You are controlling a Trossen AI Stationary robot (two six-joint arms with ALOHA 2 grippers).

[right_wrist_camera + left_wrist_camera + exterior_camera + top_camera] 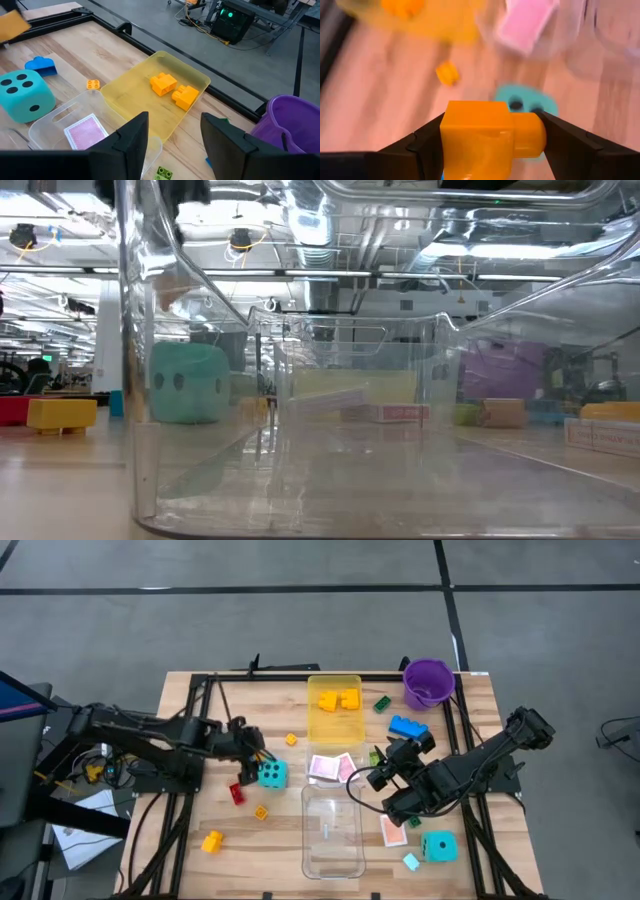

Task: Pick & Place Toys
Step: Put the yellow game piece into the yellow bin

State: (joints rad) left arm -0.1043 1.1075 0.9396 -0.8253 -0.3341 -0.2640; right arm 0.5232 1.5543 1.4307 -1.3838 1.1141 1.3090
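My left gripper [256,752] is shut on an orange brick [485,137] and hangs above the table left of the trays, over a cyan black-dotted die [272,775]. That die [525,102] shows below the brick in the left wrist view. My right gripper [172,140] stands open with nothing between its fingers, high over the table to the right of the trays [380,778]. Two orange bricks [175,90] lie in the yellow tray [335,720]. Pink-backed cards [330,768] lie in a clear tray. My left gripper pinches the orange brick between its two fingers, one finger on the flat side [445,135], the other on the narrower protruding end [540,132]. The fingers slant down from the table's left. The brick hangs clear of the table.
A purple bucket [428,683] stands at the far right. A second clear tray [333,830] sits near the front edge. Loose pieces lie about: red [237,793] and yellow [211,841] bricks on the left, a blue brick [407,727], a second die [439,846] and a card [393,830] on the right.
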